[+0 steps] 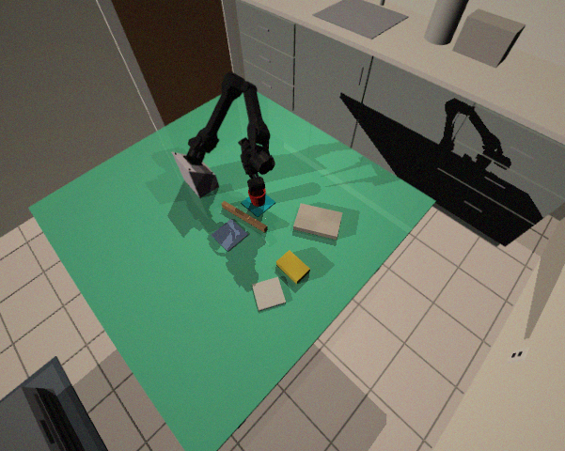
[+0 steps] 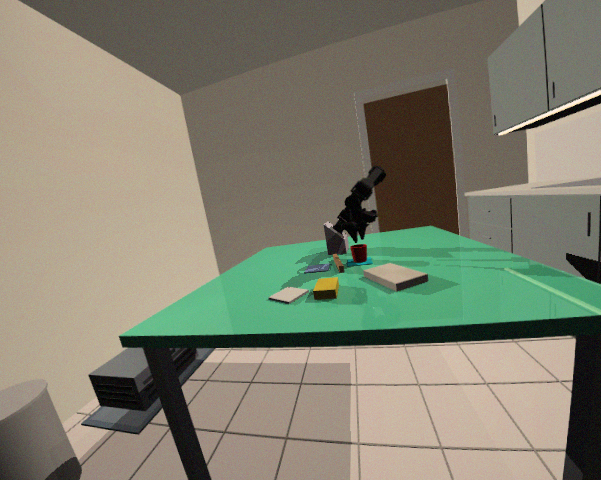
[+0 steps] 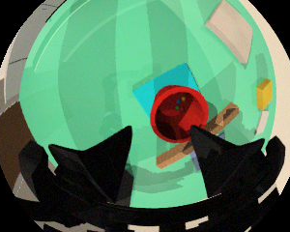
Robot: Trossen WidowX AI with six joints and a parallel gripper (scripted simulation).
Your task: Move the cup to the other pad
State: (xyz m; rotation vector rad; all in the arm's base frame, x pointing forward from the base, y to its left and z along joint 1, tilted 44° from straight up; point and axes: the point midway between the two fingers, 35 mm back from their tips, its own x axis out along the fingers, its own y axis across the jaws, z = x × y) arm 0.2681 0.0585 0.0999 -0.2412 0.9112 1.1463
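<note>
The red cup (image 1: 257, 197) (image 2: 358, 253) (image 3: 203, 116) stands upright on the cyan pad (image 1: 266, 208) (image 2: 368, 261) (image 3: 147, 94). Several small marbles (image 3: 179, 102) lie inside it. My gripper (image 2: 359, 239) (image 3: 161, 130) is open and empty, its fingertips just above the cup in the exterior view. In the wrist view one fingertip overlaps the cup's rim; whether it touches cannot be told. The blue-violet pad (image 1: 229, 235) (image 2: 317, 268) (image 3: 196, 161) lies bare on the other side of the wooden bar.
The brown wooden bar (image 1: 243, 216) (image 2: 338, 263) (image 3: 171, 156) lies between the two pads. A beige slab (image 1: 317, 221) (image 2: 395, 275) (image 3: 232, 31), a yellow block (image 1: 292, 266) (image 2: 325, 287) (image 3: 264, 95) and a thin pale tile (image 1: 269, 294) (image 2: 288, 295) (image 3: 262, 122) lie farther from the arm's base.
</note>
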